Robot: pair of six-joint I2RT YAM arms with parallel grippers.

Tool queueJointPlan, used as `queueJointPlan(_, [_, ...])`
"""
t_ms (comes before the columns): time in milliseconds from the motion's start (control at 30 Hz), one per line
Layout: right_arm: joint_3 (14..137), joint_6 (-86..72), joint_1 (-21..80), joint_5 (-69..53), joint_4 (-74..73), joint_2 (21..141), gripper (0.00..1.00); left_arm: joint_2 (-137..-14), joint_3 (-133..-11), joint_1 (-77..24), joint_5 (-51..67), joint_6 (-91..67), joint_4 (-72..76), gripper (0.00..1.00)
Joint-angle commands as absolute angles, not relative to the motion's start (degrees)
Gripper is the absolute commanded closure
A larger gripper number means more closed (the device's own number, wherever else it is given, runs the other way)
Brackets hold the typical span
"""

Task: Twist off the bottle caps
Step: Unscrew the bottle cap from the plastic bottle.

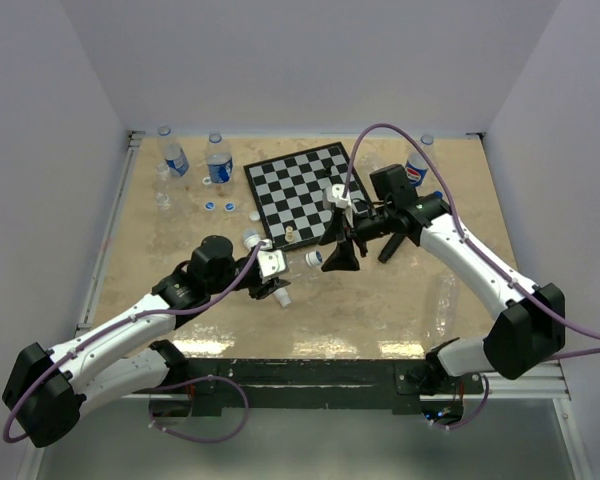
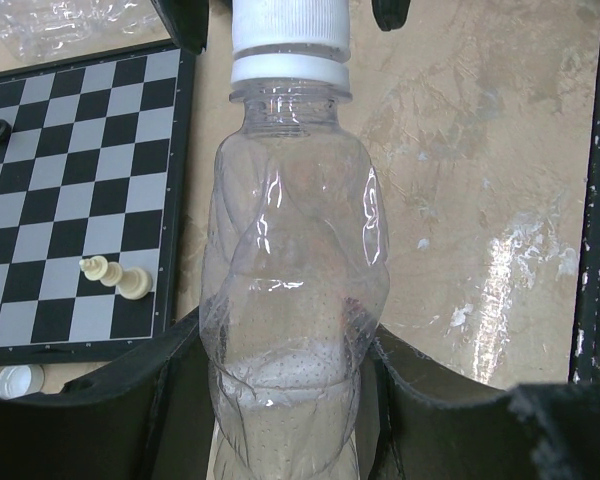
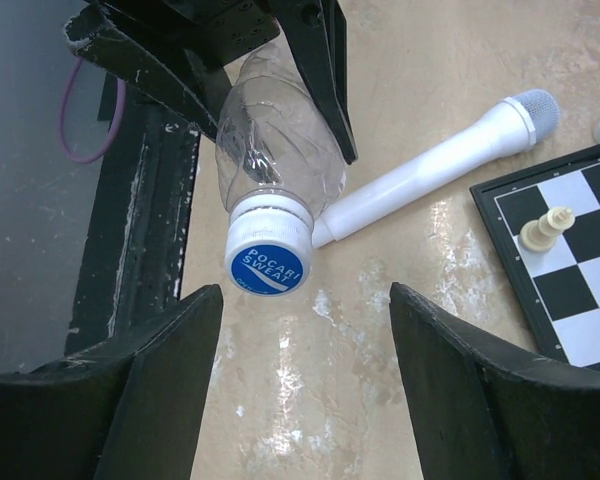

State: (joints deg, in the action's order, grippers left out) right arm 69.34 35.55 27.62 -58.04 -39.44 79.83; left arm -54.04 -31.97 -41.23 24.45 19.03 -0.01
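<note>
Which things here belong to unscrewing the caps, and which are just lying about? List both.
For the job:
- clear plastic bottle, gripped in the left pincer
- its white screw cap with a blue top
- right pincer, open just short of that cap
- blue-labelled clear bottles at the back
- loose blue caps

Lying about:
- black-and-white chessboard
- pale chess piece
- white stick-shaped microphone

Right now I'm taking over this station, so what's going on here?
The left gripper is clamped on the body of a clear bottle, with its cap aimed at the right gripper. The right gripper's jaws stand open just short of that cap, not touching it. The cap is on the bottle's neck. A few loose caps lie by the chessboard.
</note>
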Motion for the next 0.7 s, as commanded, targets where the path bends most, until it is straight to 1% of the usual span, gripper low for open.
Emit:
queueJointPlan(0, [70.8,33.3,28.6,-60.0,-39.7,79.7,0.30,-53.4,-33.3,-41.2,24.5,18.4,2.9,0.95])
queueJointPlan(267, [72.5,32.8,29.8,-60.8,-40.2,80.9,0.33,-53.6,-33.2,-41.2,24.3,18.4,2.9,0.95])
queueJointPlan(567, [73.4,32.9,30.2,-61.4,-40.6,81.3,0.41,-53.9,-33.2,-41.2,24.3,18.5,2.9,0.95])
queueJointPlan(667, [73.6,33.0,30.5,-61.3,-40.7,81.5,0.45,-54.0,-33.2,-41.2,24.3,18.4,2.9,0.95])
